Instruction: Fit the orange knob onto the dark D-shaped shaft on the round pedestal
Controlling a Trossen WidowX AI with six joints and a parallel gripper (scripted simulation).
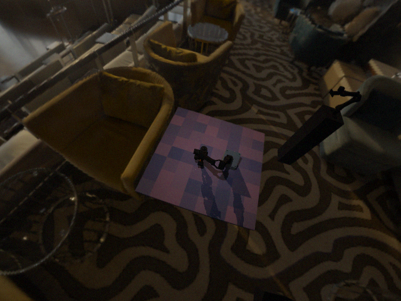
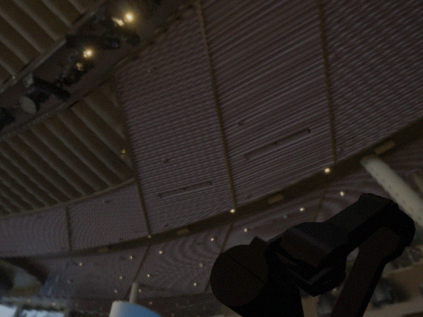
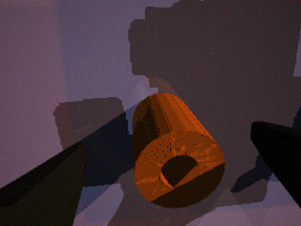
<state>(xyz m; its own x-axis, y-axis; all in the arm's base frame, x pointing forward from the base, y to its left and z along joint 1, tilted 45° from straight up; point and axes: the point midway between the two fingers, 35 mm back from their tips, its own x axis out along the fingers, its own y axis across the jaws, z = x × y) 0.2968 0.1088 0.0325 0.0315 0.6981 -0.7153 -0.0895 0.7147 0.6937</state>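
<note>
The orange knob (image 3: 204, 148) stands on the table with its round end and dark hole facing the wrist camera. The hole looks D-shaped, its straight edge toward the lower right, but a shadow edge runs close by. My gripper (image 3: 169, 140) (image 1: 198, 162) is open and empty above the knob. In the wrist view one finger is on each side, with a wider gap on the left. In the top view only an orange speck shows between the dark fingers. The exterior view shows the arm but not the fingertips. I cannot make out the pedestal or shaft in any view.
The arm's base stands on a pale plate (image 1: 237, 159) at the right of the patchwork table top (image 1: 223, 126). A dark pillar (image 1: 311, 134) with a thin arm-like shape on it is beyond the table's right edge. A yellow armchair (image 1: 148, 145) borders the left edge.
</note>
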